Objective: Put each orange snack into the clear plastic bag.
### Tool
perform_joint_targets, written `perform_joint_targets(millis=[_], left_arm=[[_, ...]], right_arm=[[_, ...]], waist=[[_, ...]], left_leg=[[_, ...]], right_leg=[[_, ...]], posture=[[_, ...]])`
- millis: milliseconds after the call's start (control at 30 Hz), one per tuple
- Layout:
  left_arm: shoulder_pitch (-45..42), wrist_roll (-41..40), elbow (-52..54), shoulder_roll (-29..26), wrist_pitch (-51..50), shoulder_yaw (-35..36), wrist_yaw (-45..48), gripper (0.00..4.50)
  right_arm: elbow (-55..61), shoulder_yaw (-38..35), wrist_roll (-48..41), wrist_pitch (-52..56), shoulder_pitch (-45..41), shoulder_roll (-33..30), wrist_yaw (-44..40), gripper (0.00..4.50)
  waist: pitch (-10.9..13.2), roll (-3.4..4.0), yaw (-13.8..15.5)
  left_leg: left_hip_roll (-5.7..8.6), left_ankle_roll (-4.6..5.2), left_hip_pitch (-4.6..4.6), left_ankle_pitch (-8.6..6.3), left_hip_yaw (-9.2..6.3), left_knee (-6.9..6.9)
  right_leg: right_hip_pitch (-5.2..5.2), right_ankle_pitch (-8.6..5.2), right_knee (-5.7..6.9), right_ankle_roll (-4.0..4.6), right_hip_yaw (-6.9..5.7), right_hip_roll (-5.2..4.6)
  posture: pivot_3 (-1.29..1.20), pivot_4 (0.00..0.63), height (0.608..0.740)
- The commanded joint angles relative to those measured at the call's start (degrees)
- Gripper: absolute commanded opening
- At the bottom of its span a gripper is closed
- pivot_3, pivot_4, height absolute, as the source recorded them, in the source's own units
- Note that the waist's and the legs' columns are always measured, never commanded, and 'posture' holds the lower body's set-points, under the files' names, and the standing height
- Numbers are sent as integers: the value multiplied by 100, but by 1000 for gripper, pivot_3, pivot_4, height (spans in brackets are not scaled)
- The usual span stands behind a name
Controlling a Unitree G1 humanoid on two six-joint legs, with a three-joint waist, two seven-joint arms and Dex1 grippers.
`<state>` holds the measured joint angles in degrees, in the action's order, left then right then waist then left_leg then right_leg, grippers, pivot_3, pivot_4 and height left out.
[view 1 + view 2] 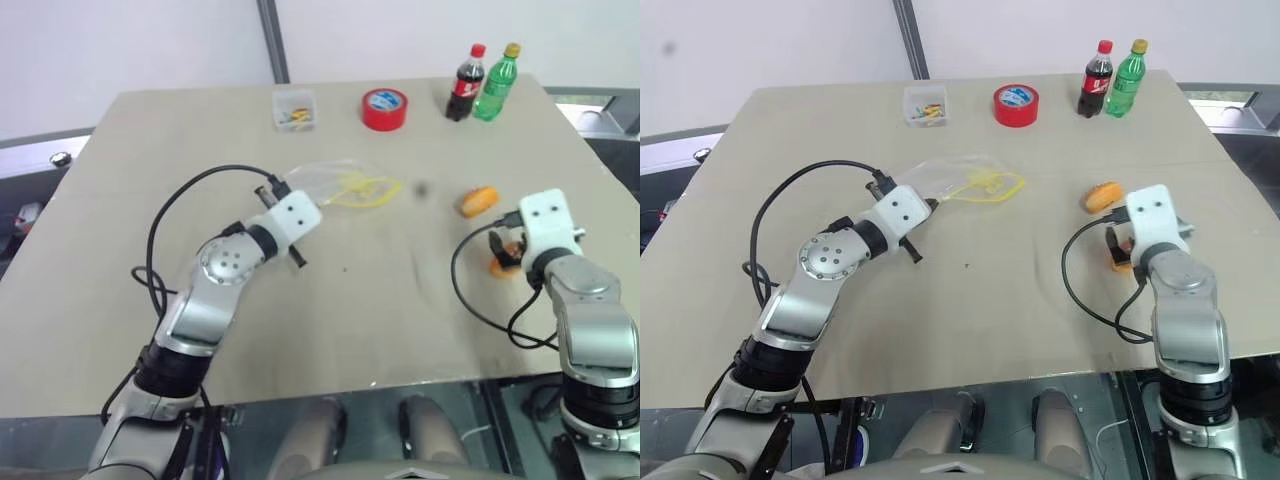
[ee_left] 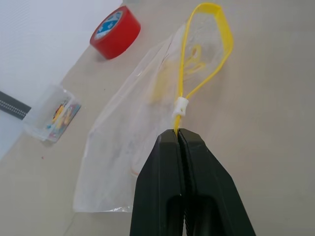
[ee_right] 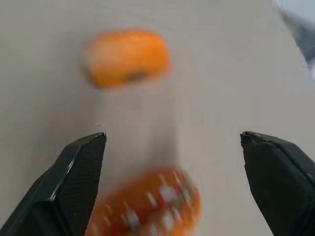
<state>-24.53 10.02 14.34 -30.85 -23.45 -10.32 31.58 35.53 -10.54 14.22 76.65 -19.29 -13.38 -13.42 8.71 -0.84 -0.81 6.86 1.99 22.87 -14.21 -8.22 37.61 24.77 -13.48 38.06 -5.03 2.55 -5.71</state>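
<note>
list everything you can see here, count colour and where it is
clear plastic bag: 1, transparent with yellow seal strip and print, mid-table, mouth looped open, one end of the seal strip pinched by the left gripper
orange snacks: 2; lighter one lying on the right part of the table, darker speckled one nearer the robot, between the right gripper's open fingers
tape roll: 1, red with a blue-and-white core label, far side of the table
small clear box: 1, transparent with yellow bits inside, far side, left of the tape
bottles: 2, far right; dark cola with red cap, green with yellow cap, side by side
table: 1, beige
left gripper: black fingers, shut on the bag's seal strip
right gripper: black fingers, open
</note>
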Motion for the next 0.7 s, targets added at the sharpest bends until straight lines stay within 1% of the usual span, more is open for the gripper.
perform_joint_targets(millis=[33,133,200,300,433,533,600,633,667,700], left_arm=[[-117,14,24,9,-19,5,35,0],[-163,5,0,18,-37,-26,93,0],[-209,0,-34,18,-50,-21,119,0],[-235,-4,-48,11,-63,-23,143,0],[-221,-6,-1,23,-112,-34,156,0],[-198,-14,23,29,-112,-28,165,0],[-191,-24,28,39,-108,-4,159,0],[-187,-33,31,48,-106,11,153,0],[-180,-41,36,53,-101,19,152,0],[-167,-57,47,56,-84,31,155,0]], right_arm=[[590,-384,88,998,-334,518,374,4451],[581,-842,147,1516,-748,1218,644,4451],[504,-1198,158,1585,-992,1646,755,4451],[269,-1524,215,1585,-1189,1836,978,4451],[63,-1653,88,1579,-1265,1900,1089,4451],[-90,-1545,-11,1448,-1194,1938,1162,3684],[-101,-1414,-67,1383,-1105,1864,1167,2790],[-97,-1325,-111,1320,-1046,1798,1151,2492],[-62,-1257,-244,1283,-996,1735,1023,2088],[1,-1162,-412,1212,-932,1646,855,2088]], waist=[[-1,2,1],[-1,2,6],[-2,4,3],[-2,4,0],[-2,5,-4],[-4,10,-36],[-5,10,-32],[-5,10,-30],[-5,10,-28],[-5,10,-24]], left_leg=[[0,-1,0,0,0,0],[5,-1,0,1,0,2],[5,-1,0,1,-1,2],[5,-1,0,1,-3,1],[10,-1,2,1,-2,1],[7,-2,0,1,-1,-1],[6,-2,-1,1,-2,-2],[6,-2,-1,1,-2,-2],[6,-2,-1,1,-2,-2],[7,-2,0,1,-1,-1]], right_leg=[[0,1,1,1,0,0],[-1,2,0,2,-1,-2],[0,2,1,2,-2,0],[0,2,0,3,-5,0],[0,2,-4,3,-4,-5],[2,2,1,3,-3,-3],[1,2,1,3,-4,-2],[1,2,1,3,-4,-2],[0,2,0,3,-4,-2],[0,2,-2,3,-3,-4]], posture=[[0,150,713],[0,150,713],[0,150,713],[0,150,713],[0,150,713],[0,150,713],[0,150,713],[0,150,713],[0,150,713],[0,150,713]])
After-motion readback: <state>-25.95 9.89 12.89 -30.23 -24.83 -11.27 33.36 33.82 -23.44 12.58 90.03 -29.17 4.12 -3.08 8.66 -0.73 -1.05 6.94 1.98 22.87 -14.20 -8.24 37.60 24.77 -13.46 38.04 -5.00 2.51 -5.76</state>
